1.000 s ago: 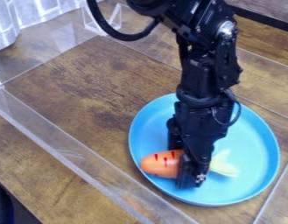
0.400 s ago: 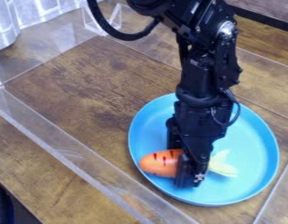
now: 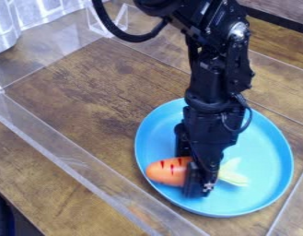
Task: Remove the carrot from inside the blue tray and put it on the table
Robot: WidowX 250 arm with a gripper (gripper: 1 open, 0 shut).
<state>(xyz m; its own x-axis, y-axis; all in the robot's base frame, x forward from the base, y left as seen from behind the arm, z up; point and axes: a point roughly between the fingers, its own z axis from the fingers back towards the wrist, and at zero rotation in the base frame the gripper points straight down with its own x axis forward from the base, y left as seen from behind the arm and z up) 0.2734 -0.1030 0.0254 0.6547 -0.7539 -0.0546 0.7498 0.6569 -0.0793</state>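
Hand (image 3: 201, 178) clamping carrot (image 3: 171, 171), inside blue tray (image 3: 267, 138)

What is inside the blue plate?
The blue tray holds the carrot, orange end left, pale leafy tip right. The gripper is shut on its middle, which it covers.

Probably lab: clear barrier strip (image 3: 67, 138) edging wooden table (image 3: 92, 88).
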